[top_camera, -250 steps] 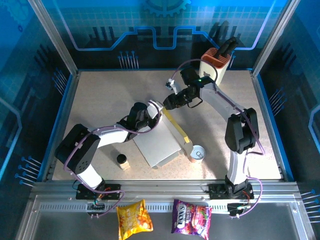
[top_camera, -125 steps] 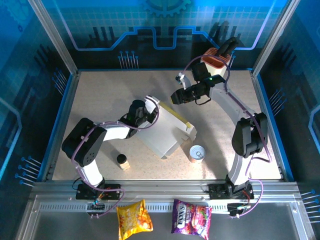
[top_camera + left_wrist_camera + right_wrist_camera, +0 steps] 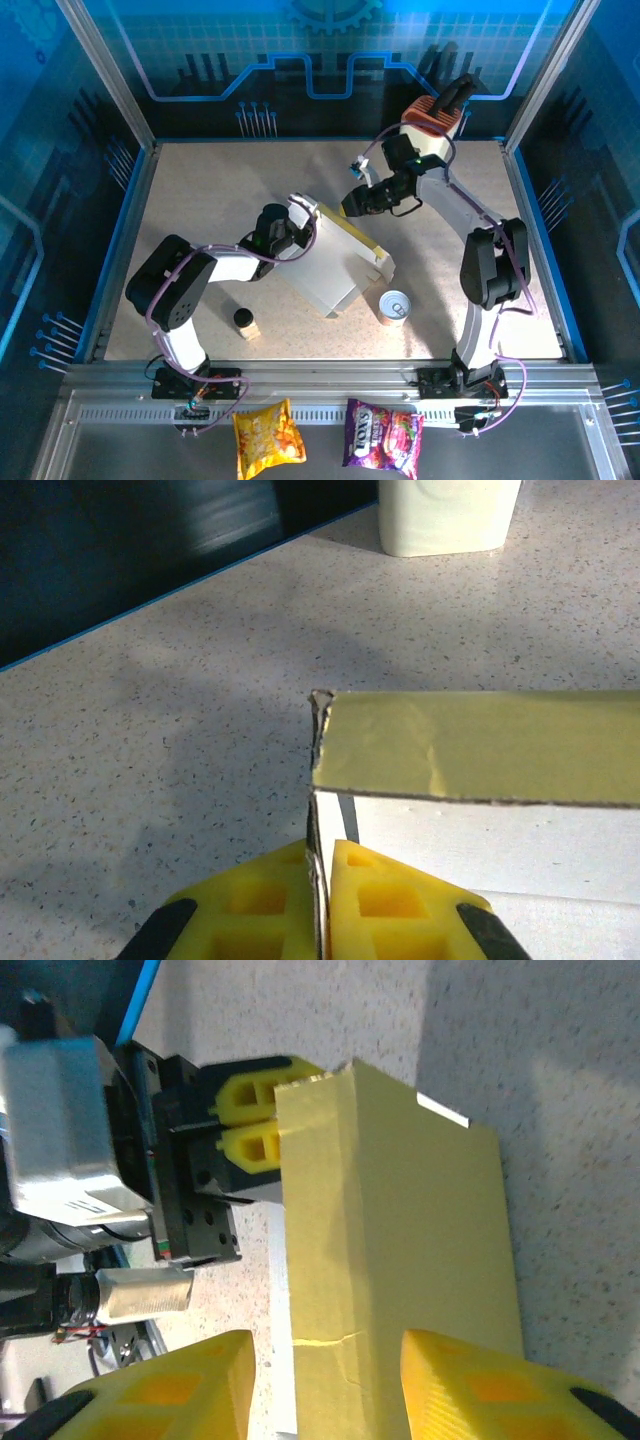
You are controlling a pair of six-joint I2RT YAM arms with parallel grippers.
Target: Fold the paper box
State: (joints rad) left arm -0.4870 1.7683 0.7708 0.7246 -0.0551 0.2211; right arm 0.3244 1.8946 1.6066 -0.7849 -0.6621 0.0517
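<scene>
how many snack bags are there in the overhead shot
2. A yellow bag lies on the near ledge, just right of the left arm's base. A purple bag lies beside it, toward the right arm's base. None seems hidden.

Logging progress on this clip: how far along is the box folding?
Done: one yellow wall of the paper box stands up. In hand: the left gripper pinches its end; the right gripper is open near it. Left: the grey-white panel lies flat, box unclosed.
</scene>
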